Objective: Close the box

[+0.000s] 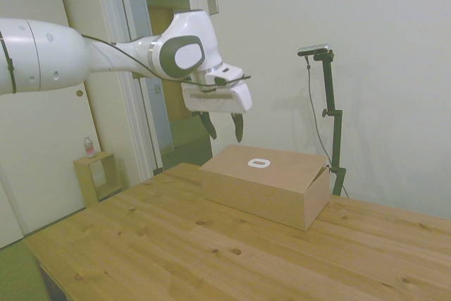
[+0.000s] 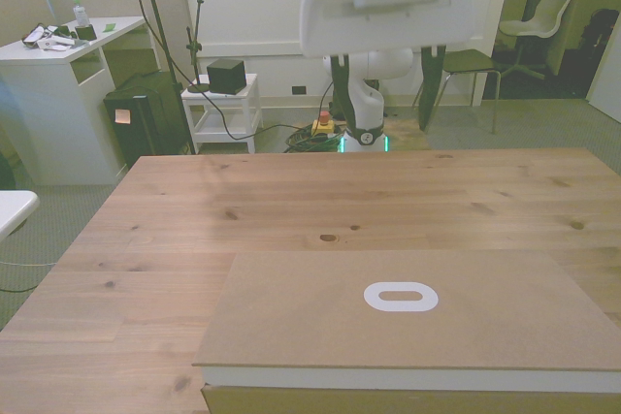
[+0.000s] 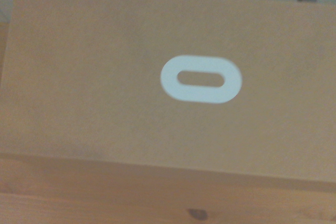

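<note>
1. Box (image 2: 320,322): long tan cardboard, resting on the bench (image 2: 291,206) at its near edge in the front view. Lid (image 1: 271,162) lies flat over the body, closed but for a thin whitish strip showing under its near edge. In the side view the lid's far corner sits slightly raised above the end wall.
2. Oval logo (image 2: 400,297): a white printed ring, near the middle of the lid; the wrist view shows it (image 3: 201,78) from above, somewhat blurred.
3. Bench: bare knotted wood beyond the box.
4. Claw (image 1: 223,126): hangs in the air above and behind the box, touching nothing. Two dark fingers (image 1: 237,127) point down, set apart, empty.
5. Small wooden cube shelf (image 1: 93,177): on the floor by the door, a small bottle (image 1: 89,147) on top.
</note>
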`<state>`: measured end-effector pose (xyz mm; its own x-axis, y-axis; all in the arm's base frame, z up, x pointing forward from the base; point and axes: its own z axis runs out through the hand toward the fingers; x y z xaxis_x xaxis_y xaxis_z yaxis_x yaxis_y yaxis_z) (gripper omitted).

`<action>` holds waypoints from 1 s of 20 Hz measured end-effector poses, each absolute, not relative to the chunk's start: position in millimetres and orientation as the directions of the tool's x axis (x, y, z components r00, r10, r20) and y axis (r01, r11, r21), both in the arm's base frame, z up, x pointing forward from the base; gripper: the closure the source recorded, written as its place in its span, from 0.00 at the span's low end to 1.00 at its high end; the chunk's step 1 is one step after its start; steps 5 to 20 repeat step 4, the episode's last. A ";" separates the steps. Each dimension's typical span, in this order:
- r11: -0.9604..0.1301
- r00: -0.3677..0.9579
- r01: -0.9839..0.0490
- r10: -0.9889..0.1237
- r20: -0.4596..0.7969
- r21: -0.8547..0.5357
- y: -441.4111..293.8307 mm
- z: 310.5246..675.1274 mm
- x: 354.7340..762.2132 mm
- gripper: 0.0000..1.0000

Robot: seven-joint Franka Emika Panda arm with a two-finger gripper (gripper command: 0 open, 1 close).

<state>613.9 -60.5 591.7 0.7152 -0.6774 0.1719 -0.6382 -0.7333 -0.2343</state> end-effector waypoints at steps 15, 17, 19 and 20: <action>-0.731 0.724 -0.650 -0.679 0.123 -0.207 -32.1 512.4 602.5 0.00; -0.731 0.724 -0.650 -0.679 0.123 -0.207 -32.1 512.4 602.5 0.00; -0.731 0.724 -0.650 -0.679 0.123 -0.207 -32.1 512.4 602.5 0.00; -0.731 0.724 -0.650 -0.679 0.123 -0.207 -32.1 512.4 602.5 0.00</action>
